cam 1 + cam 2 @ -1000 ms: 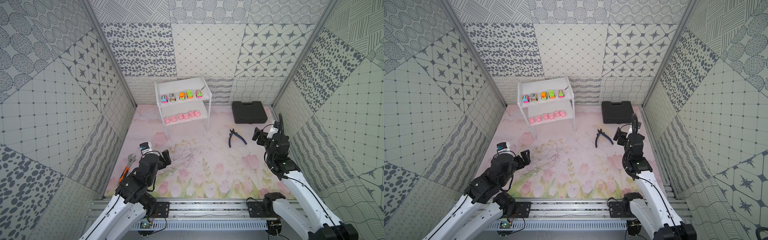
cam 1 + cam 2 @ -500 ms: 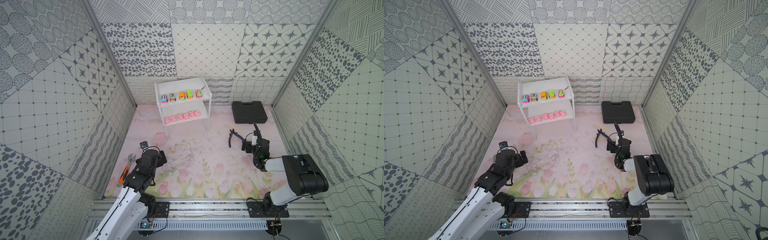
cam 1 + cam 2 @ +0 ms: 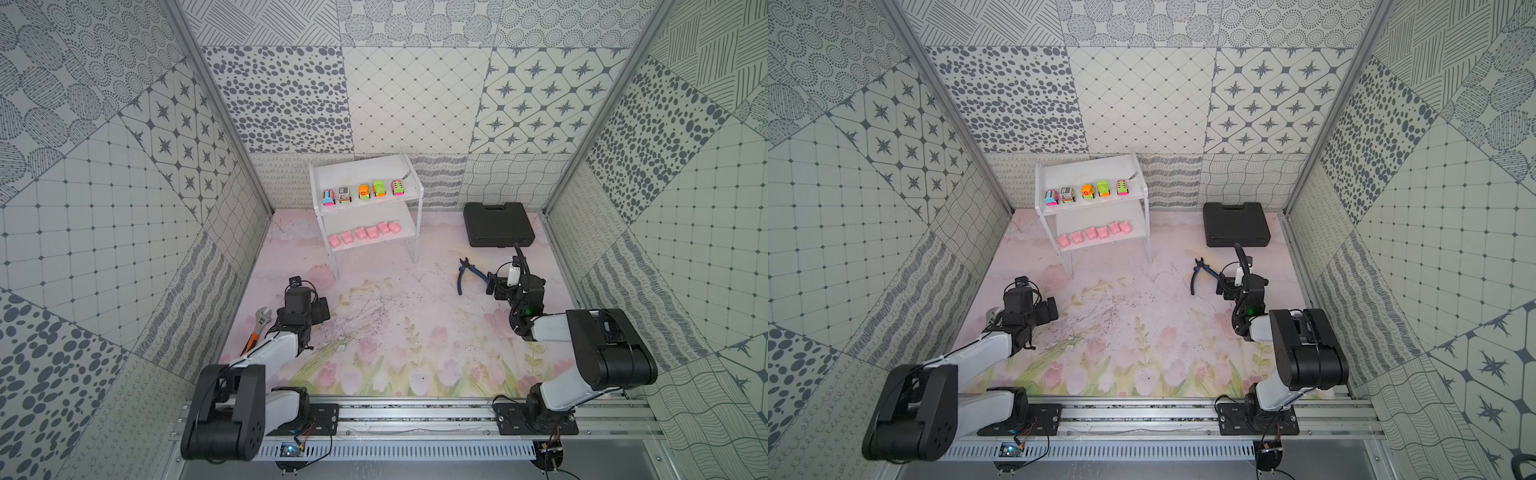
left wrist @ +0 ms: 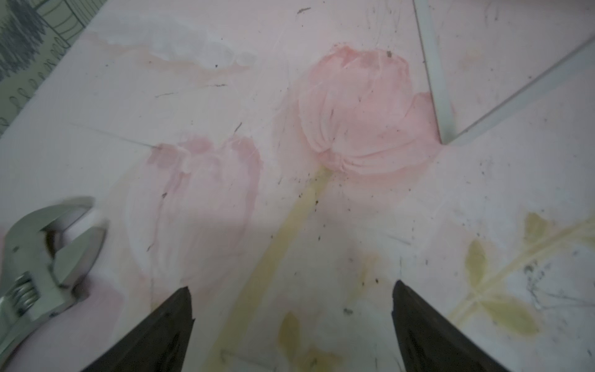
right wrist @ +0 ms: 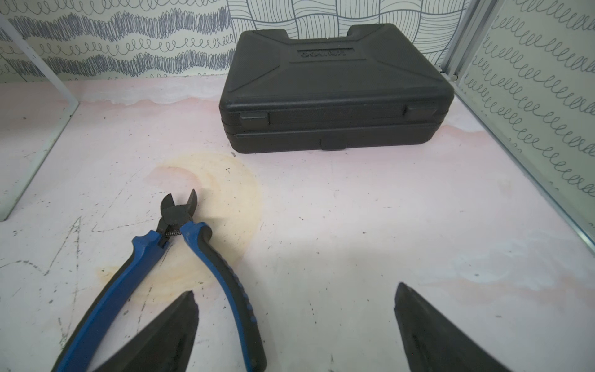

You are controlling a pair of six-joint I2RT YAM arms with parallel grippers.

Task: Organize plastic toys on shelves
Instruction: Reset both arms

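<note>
Floral mat (image 3: 395, 332), shelves (image 3: 361, 174) lengthwise along wall (image 3: 415, 104), cars (image 3: 364, 192) crosswise

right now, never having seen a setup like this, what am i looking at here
These are two robot arms on a rail at the front of a flowered mat. The two wide pictures look down from above; the two close ones come from a camera on each arm's wrist, looking past its pincer. The left pincer and the right pincer are both open and hold nothing. At the back stands a white rack: five toy cars on top, six pink pigs below. A wrench lies beside the left pincer, pliers beside the right, and a shut black case sits farther back.
</note>
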